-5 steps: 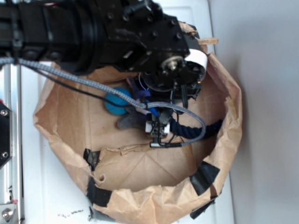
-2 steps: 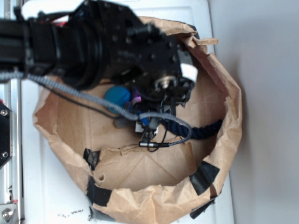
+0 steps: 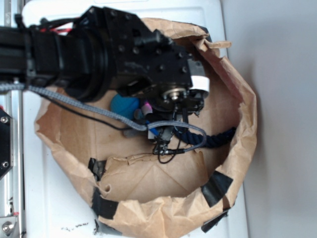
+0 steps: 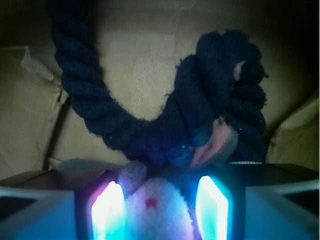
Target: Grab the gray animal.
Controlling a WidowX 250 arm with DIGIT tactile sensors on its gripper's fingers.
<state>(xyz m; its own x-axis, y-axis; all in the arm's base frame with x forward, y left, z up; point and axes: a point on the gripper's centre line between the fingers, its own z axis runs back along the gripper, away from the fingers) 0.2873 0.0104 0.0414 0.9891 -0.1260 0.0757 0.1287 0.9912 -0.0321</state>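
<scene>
Exterior view: we see the black arm [image 3: 99, 54] reaching from the left over a crumpled brown paper bag [image 3: 242, 144] that is patched with black tape [image 3: 216, 189] and lies on a white tabletop [image 3: 59, 208]. The end effector [image 3: 163, 135] is lowered inside the bag, largely masked by the wrist housing and a braided gray cable [image 3: 89, 106]. Beside it we note a teal ball [image 3: 123, 106], and a navy rope [image 3: 218, 138] running toward the bag's right wall.

Wrist view: we look between the two fingers [image 4: 107, 212], which glow blue and pink at the lower edge of the frame. The gray animal [image 4: 155, 207] sits between them, its cream face with one red dot turned toward the camera. One pink-lined ear [image 4: 212, 147] rises up and right, touching the navy rope [image 4: 200, 115], which curls in a loop just behind the toy on the brown paper floor. The jaws stand at a narrow setting on either side of the plush head; we cannot tell whether the pads press into it or merely flank it.
</scene>
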